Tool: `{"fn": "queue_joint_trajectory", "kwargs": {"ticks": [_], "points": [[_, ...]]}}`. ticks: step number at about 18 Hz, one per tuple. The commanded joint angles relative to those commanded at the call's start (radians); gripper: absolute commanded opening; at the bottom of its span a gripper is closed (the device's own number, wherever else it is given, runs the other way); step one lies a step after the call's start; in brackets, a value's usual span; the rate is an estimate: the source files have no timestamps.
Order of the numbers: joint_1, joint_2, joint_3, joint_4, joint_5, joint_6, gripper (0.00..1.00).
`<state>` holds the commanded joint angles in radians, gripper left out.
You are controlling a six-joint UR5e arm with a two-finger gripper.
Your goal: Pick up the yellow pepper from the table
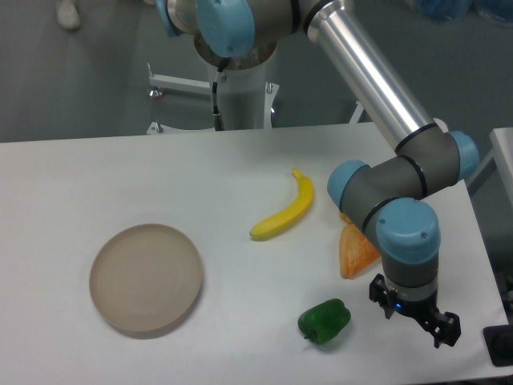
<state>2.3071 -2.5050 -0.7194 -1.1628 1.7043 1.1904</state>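
The end effector [417, 317] is seen near the tabletop's [160, 168] right front corner, hanging just right of a green pepper [324, 321], and its fingers are spread open. Only a sliver of the yellow pepper [345, 216] is visible behind the arm [385, 192] toward the right edge, just above an orange wedge [357, 251]. A banana [284, 212] lies mid-tabletop, and a round plate [146, 277] sits toward the front left.
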Motion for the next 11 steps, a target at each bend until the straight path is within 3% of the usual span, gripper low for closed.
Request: {"fn": "queue_joint_trajectory", "kwargs": {"ticks": [11], "points": [[-0.002,0.054,-0.069,-0.003,-0.014,-0.008,1.00]]}}
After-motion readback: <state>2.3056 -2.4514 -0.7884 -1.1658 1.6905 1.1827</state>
